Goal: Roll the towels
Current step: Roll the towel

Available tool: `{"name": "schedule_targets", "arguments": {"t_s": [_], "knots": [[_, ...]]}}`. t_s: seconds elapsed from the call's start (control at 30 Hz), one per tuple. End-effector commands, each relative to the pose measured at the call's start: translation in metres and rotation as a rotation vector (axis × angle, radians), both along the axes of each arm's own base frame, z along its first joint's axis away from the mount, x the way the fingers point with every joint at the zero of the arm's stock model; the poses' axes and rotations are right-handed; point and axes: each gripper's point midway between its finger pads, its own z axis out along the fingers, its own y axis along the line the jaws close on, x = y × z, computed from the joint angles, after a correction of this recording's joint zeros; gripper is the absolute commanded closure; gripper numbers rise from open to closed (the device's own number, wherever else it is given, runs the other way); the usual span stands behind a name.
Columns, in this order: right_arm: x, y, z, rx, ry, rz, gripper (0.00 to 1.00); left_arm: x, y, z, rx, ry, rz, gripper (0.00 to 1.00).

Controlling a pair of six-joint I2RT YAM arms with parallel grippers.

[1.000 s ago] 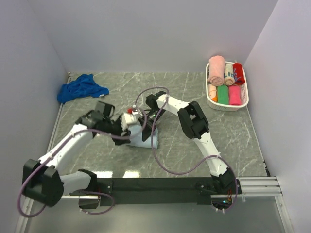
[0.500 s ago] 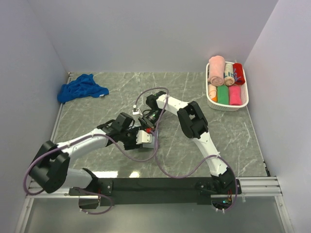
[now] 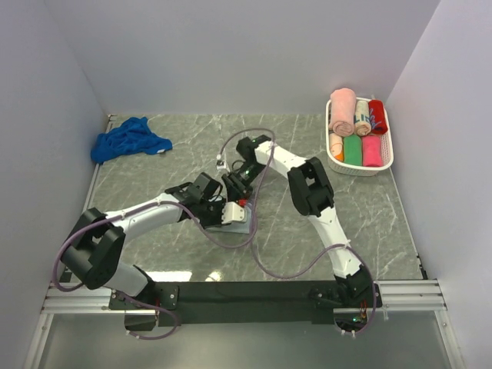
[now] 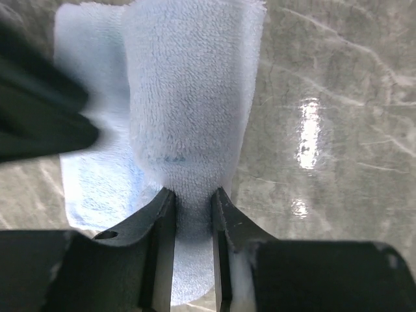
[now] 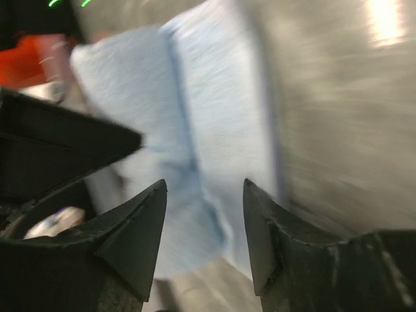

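In the top view the pale blue towel (image 3: 246,223) is largely hidden beneath both grippers near the middle of the table (image 3: 369,215); only an edge is seen. The right wrist view is blurred. A raised fold of that towel is pinched between the nearly closed fingers of the left gripper (image 4: 193,195). The right gripper (image 5: 205,188) is held apart over the cloth, with nothing gripped; contact cannot be told. The royal blue towel (image 3: 127,138) is left crumpled at the far left corner. A white basket (image 3: 358,171) of rolled towels is set at the far right corner, and plain pale walls are seen on three sides.
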Motion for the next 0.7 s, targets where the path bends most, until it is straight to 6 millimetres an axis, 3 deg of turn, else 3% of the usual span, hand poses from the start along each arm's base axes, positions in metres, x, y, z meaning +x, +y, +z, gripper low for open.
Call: {"name": "schedule_targets", "arguments": {"t_s": [0.0,0.03,0.13,0.17,0.2,0.23,0.27,0.33,0.37,0.53,0.57,0.6,0.67], "knots": [[0.095,-0.013,0.053,0.034,-0.448,-0.111,0.41,-0.072,0.037,-0.038,0.175,0.355,0.061,0.93],[0.113,-0.018,0.061,0.03,-0.51,-0.153,0.41,-0.073,0.038,-0.041,0.184,0.38,0.085,0.94],[0.14,-0.031,0.096,0.053,-0.666,-0.24,0.41,-0.077,0.038,-0.044,0.194,0.436,0.118,0.99],[0.155,-0.045,0.104,0.037,-0.715,-0.292,0.41,-0.074,0.036,-0.042,0.194,0.456,0.144,0.99],[0.154,-0.055,0.118,0.042,-0.747,-0.326,0.4,-0.074,0.034,-0.041,0.187,0.479,0.155,0.99],[0.165,-0.061,0.131,0.06,-0.8,-0.369,0.39,-0.074,0.033,-0.042,0.194,0.512,0.166,0.99],[0.175,-0.078,0.138,0.043,-0.837,-0.416,0.39,-0.064,0.027,-0.037,0.175,0.514,0.185,0.99],[0.175,-0.097,0.156,0.053,-0.899,-0.452,0.24,-0.057,0.02,-0.032,0.167,0.549,0.195,0.99],[0.174,-0.11,0.17,0.05,-0.935,-0.467,0.23,-0.055,0.019,-0.032,0.169,0.564,0.196,0.99],[0.145,-0.152,0.167,-0.028,-0.953,-0.46,0.22,-0.047,0.005,-0.031,0.201,0.691,0.187,0.99],[0.136,-0.16,0.178,-0.024,-0.986,-0.463,0.22,-0.045,0.003,-0.032,0.194,0.726,0.196,0.99],[0.119,-0.168,0.153,-0.069,-0.95,-0.442,0.22,-0.042,0.002,-0.033,0.199,0.756,0.203,0.99],[0.102,-0.178,0.138,-0.101,-0.969,-0.402,0.22,-0.033,0.0,-0.039,0.214,0.855,0.239,0.99]]}}
